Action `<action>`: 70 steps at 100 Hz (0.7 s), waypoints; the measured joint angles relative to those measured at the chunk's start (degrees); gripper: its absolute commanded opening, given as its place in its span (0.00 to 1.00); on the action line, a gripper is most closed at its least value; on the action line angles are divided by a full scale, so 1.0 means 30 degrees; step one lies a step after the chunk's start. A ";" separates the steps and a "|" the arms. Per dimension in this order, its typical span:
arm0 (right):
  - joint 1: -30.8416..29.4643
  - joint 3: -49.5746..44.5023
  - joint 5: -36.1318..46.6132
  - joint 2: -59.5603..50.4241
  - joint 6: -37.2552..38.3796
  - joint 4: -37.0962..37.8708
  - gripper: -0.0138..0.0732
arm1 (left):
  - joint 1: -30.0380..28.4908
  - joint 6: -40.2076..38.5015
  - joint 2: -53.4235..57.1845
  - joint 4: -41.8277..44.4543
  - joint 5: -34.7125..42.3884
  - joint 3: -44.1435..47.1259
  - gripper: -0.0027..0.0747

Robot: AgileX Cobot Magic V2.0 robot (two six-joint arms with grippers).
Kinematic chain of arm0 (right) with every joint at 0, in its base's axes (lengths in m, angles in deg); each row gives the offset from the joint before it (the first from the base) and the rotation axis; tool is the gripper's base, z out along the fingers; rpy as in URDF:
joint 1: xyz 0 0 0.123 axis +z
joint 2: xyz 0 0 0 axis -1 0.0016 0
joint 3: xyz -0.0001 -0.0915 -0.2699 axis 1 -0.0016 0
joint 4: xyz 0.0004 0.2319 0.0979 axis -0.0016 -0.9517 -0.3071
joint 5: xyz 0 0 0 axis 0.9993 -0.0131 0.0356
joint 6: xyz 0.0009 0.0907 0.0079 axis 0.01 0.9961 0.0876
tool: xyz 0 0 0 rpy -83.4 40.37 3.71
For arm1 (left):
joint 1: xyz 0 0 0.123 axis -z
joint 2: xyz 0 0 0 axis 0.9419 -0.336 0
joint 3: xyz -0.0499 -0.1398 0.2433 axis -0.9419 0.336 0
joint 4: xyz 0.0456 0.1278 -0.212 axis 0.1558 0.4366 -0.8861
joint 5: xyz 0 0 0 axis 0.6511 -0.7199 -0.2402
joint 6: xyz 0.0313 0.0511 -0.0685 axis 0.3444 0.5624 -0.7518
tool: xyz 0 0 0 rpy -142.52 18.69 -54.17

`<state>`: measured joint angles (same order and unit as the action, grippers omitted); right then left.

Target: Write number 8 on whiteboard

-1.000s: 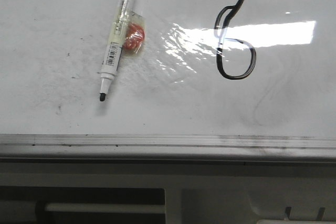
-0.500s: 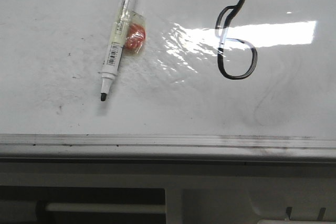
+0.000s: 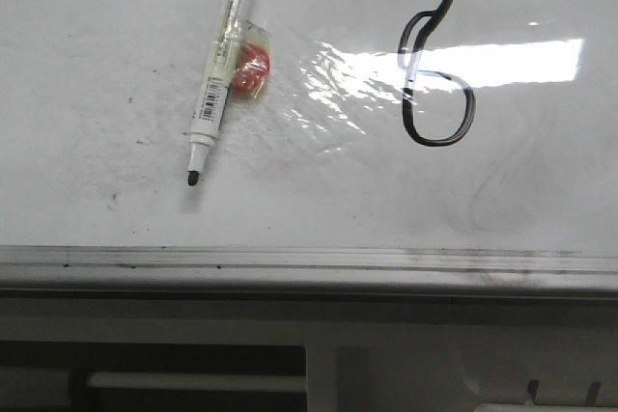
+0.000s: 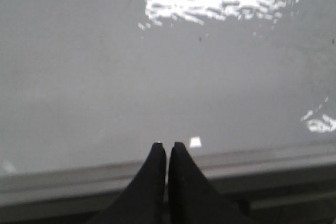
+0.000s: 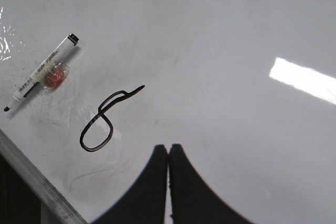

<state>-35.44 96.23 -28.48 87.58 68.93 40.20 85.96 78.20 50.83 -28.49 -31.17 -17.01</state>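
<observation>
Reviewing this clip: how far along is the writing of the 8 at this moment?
Done: a black figure, the number 8, is drawn on the whiteboard, though it reads more like a 6. The marker lies uncapped on the board, released. In hand: nothing; left gripper and right gripper are shut and empty. Left: little, perhaps only retracting.

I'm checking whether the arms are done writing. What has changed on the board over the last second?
Nothing visibly changed. The marker lies uncapped on the whiteboard beside the small red thing, and the drawn figure is the same. Both hands, left and right, are shut and empty.
</observation>
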 measured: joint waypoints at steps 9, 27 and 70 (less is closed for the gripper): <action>0.0000 0.0000 0.0000 0.0000 0.0000 0.0000 0.11 | 0.0000 0.0000 0.0065 0.0048 -0.0885 0.0000 0.01; 0.0000 0.0000 0.0000 0.0000 0.0000 0.0000 0.11 | 0.0000 -0.0030 0.0065 0.0048 -0.0915 0.0000 0.01; 0.0000 0.0000 0.0000 0.0000 0.0000 0.0000 0.11 | 0.0000 -0.0030 0.0065 0.0048 -0.0915 0.0000 0.01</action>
<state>-35.44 96.23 -28.48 87.58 68.93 40.20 85.96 78.11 51.02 -28.35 -33.91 -17.01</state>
